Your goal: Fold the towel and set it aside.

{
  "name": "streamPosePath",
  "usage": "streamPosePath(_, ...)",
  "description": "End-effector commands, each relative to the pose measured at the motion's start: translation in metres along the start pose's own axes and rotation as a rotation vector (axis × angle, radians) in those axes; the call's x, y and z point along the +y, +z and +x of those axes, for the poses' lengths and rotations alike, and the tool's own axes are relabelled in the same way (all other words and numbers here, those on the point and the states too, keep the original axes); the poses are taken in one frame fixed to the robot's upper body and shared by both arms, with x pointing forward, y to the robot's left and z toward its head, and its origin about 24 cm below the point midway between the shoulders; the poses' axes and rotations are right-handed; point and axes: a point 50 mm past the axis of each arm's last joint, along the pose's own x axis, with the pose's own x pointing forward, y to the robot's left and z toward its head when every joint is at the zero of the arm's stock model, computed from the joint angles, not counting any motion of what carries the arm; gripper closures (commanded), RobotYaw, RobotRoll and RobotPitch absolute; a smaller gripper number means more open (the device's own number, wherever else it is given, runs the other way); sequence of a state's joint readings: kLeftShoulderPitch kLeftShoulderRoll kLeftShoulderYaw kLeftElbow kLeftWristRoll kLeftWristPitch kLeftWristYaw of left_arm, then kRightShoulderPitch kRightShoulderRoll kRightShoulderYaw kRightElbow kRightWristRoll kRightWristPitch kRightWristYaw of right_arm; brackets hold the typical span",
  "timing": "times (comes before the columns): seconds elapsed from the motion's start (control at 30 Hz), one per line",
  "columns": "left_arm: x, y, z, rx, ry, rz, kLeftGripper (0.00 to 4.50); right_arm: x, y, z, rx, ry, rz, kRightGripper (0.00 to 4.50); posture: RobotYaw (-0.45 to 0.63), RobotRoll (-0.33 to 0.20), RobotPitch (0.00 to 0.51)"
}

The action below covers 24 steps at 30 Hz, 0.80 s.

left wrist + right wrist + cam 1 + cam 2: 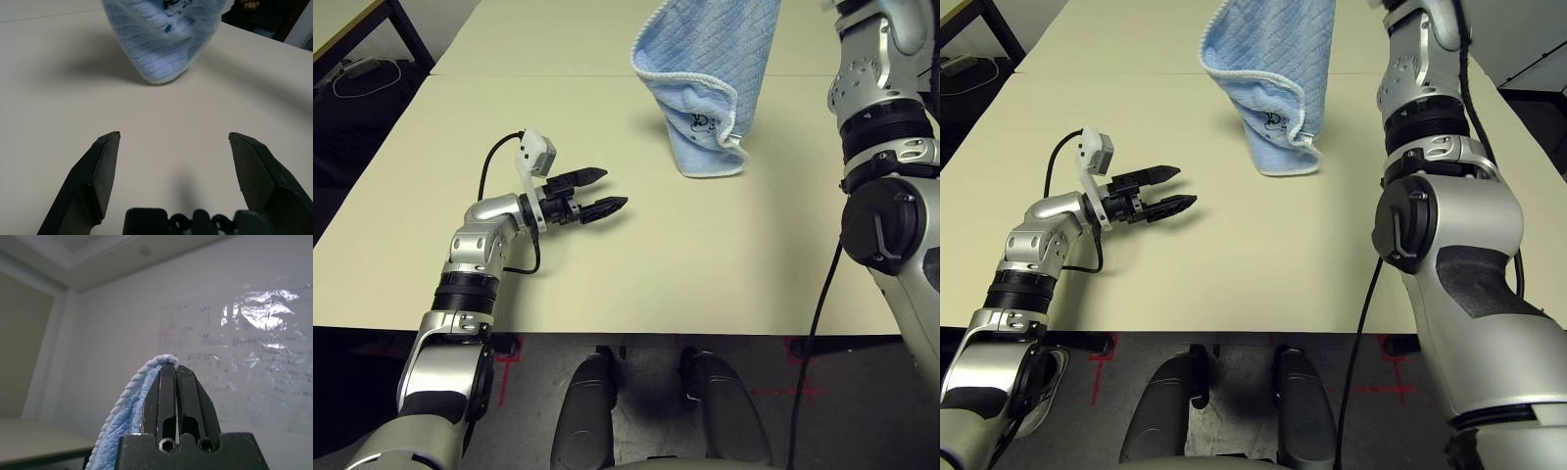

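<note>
While the towel (710, 83) is held up above the table (607, 274), its upper part is carried out of the head views, and only its lowest fold seems to touch the pale surface. The light-blue cloth hangs in loose folds, with the white stitched edging curving along its near side and a small dark embroidered mark (702, 122) seen near the bottom. The right gripper (175, 377) is pointed upward toward a white wall and ceiling, and its two black fingers are pressed together on an edge of the towel, which is seen falling beside them in the right wrist view. The right arm (1440, 196) is raised at the right side of the table. The left gripper (597, 192) is kept low over the table, well apart from the towel, and is directed toward it. Its fingers (100, 171) are spread wide and nothing is held between them.
</note>
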<state>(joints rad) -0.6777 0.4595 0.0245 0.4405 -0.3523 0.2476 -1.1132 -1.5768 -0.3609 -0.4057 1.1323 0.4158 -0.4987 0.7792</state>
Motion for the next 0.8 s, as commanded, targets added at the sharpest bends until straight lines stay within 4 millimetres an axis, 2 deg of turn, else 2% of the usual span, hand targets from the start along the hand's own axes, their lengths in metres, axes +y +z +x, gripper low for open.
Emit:
streamPosePath(0.03,-0.002,-0.002,0.003,0.011,-0.015,0.004,0.0,-0.006,0.016,0.007,-0.067,-0.038,-0.015,4.46,-0.04,0.0,0.189)
streamPosePath(0.3,-0.003,-0.001,0.009,0.003,-0.021,-0.001,0.0,-0.004,0.01,0.008,-0.001,-0.035,-0.059,4.46,-0.04,0.0,0.188)
streamPosePath(0.43,-0.007,0.001,0.013,0.002,-0.039,0.005,0.0,-0.004,0.0,0.002,0.071,-0.044,-0.074,4.46,-0.04,0.0,0.189)
streamPosePath(0.63,-0.035,0.005,0.029,0.045,-0.158,0.032,0.0,0.004,-0.024,-0.006,0.195,-0.042,-0.053,4.46,-0.02,0.0,0.192)
streamPosePath(0.8,-0.042,0.0,0.033,0.064,-0.166,0.039,0.0,0.015,-0.024,0.003,0.171,-0.01,-0.006,4.46,-0.01,0.0,0.194)
